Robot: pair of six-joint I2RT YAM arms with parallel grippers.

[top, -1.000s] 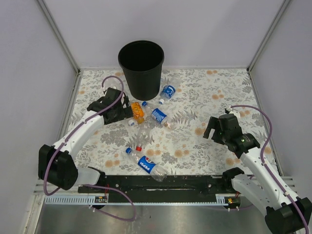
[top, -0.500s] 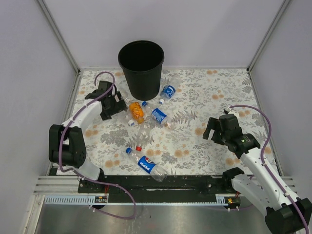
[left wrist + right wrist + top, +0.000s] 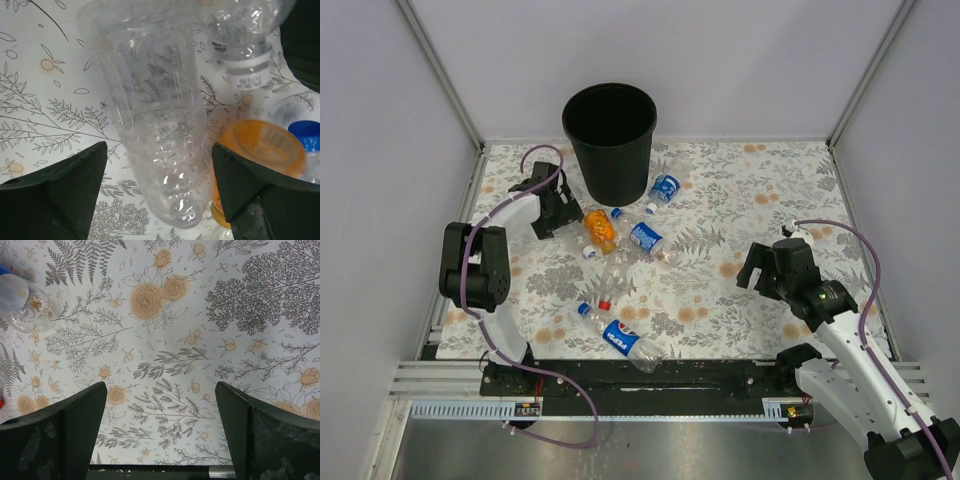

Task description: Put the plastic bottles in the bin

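Note:
The black bin [image 3: 610, 140] stands at the far middle of the table. My left gripper [image 3: 562, 211] is open just left of the orange bottle [image 3: 600, 230]. In the left wrist view its jaws [image 3: 159, 147] straddle a clear unlabelled bottle [image 3: 155, 110] lying on the table, with the orange bottle [image 3: 260, 150] at the right finger. Blue-labelled bottles lie by the bin [image 3: 665, 188], in the middle [image 3: 645, 238] and near the front [image 3: 620, 338]. A red-capped clear bottle [image 3: 610, 282] lies between them. My right gripper [image 3: 757, 268] is open and empty over bare table [image 3: 160, 385].
The table has a floral cloth [image 3: 740, 200] and white walls on three sides. A second clear bottle with a white neck [image 3: 245, 70] and a blue cap [image 3: 305, 132] lie beyond the left gripper. A bottle end [image 3: 25, 302] shows at the right wrist view's upper left.
The left arm has folded back and its gripper has come down and edged slightly toward the bin's left side. The orange bottle has stayed in place. The right arm has barely moved.

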